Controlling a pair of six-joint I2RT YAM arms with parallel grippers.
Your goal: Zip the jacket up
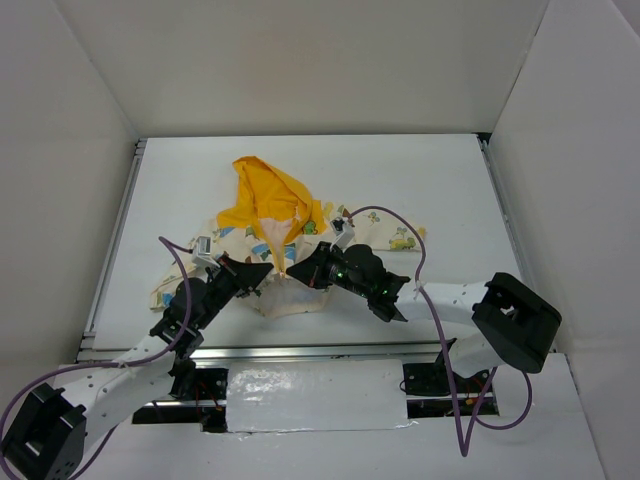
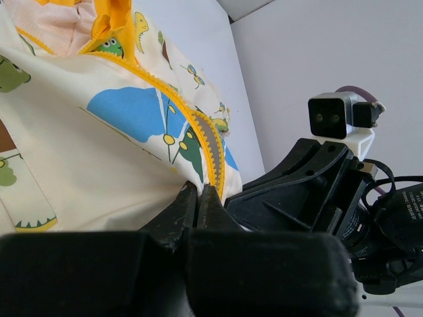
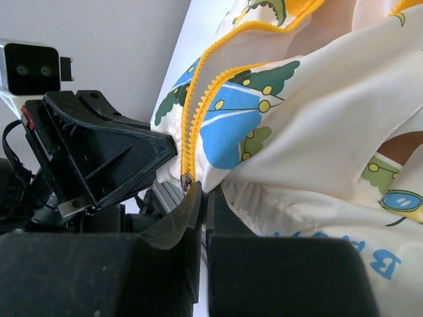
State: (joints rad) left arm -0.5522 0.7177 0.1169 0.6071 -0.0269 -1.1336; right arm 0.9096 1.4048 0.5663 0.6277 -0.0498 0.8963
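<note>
The jacket (image 1: pixel 292 299) lies on the white table with its cream printed front lifted between my two grippers and its yellow hood (image 1: pixel 262 190) spread toward the back. My left gripper (image 1: pixel 264 272) (image 2: pixel 199 189) is shut on the bottom hem just left of the yellow zipper (image 2: pixel 213 146). My right gripper (image 1: pixel 301 270) (image 3: pixel 203 191) is shut on the fabric at the zipper's lower end, with the metal slider (image 3: pixel 187 179) right at its left fingertip. The zipper (image 3: pixel 192 112) is joined low down and parts higher up. Both grippers sit close together, facing each other.
White walls enclose the table (image 1: pixel 430 180) on three sides. A purple cable (image 1: pixel 385 212) arches over the jacket's right sleeve, and another (image 1: pixel 178 262) loops by the left arm. A foil-covered strip (image 1: pixel 315 398) lies between the arm bases at the near edge.
</note>
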